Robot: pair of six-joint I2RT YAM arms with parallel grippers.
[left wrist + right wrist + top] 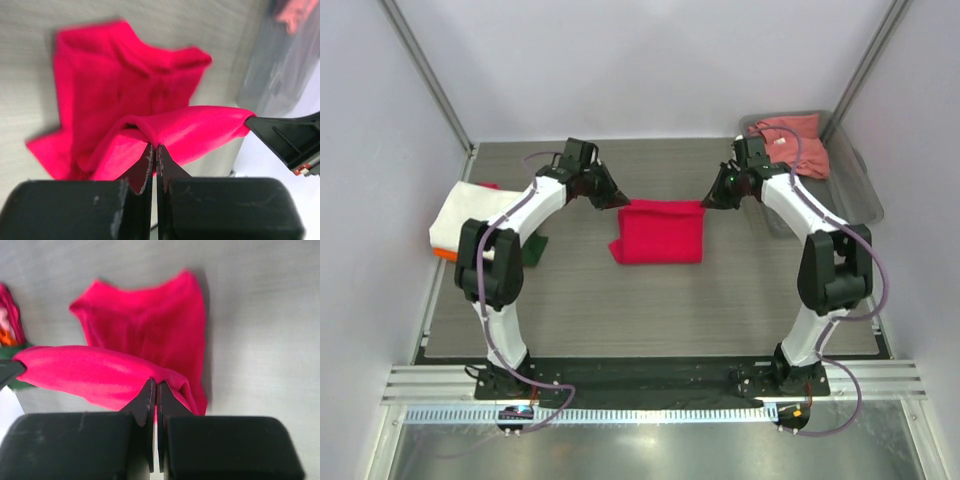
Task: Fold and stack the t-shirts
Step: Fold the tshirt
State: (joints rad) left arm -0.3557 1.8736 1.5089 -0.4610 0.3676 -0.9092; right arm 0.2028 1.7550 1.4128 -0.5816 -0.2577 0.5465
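The top external view looks from above and behind the arm bases, facing forward and down from well back, and takes in the whole grey wood-grain tabletop (720,310). The left wrist view sits just behind the black left tool (152,147). It looks along the fingers at close range, rightward across the tabletop toward the translucent grey plastic tray (272,65). The right wrist view sits likewise behind the black right tool (154,385), facing leftward. All three share the bright crimson cloth t-shirt (658,232); each wrist view catches the opposite tool's tip at its edge.
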